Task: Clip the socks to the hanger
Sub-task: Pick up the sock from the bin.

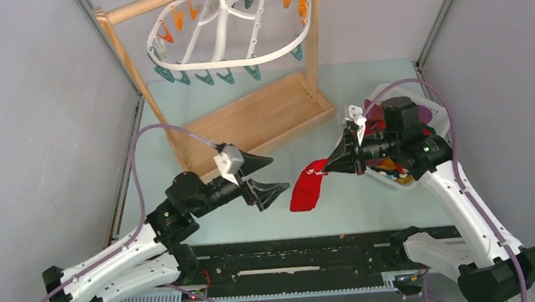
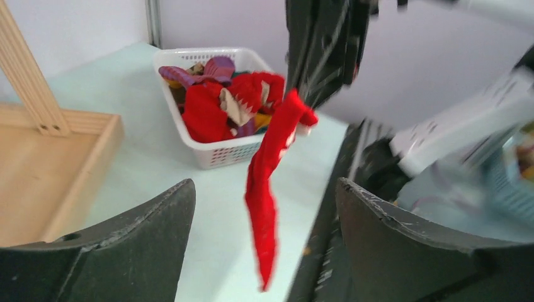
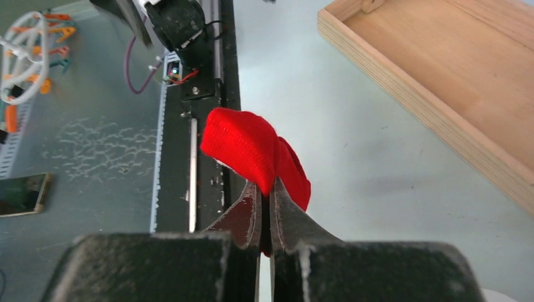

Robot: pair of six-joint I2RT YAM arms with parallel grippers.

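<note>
Sock (image 1: 306, 191) hangs pinched in right claw (image 3: 265, 195).

left arm (image 1: 125, 259): white link shells, black joint housings
right arm (image 1: 463, 204): same white/black build, black base cap
left gripper (image 1: 281, 173): black wedge fingers, scuffed edges
cables (image 1: 405, 81): purple, one per arm

top cam: basket (image 1: 391, 180) mostly hidden behind my right arm (image 1: 463, 193), hanger (image 1: 221, 25) hook cut off by top edge. left wrist cam: right arm just a blur. right wrist cam: pt of red sock (image 3: 252, 148) hidden btw my pinched fingers (image 3: 242, 217), tray (image 3: 441, 82) cut by right edge.
</note>
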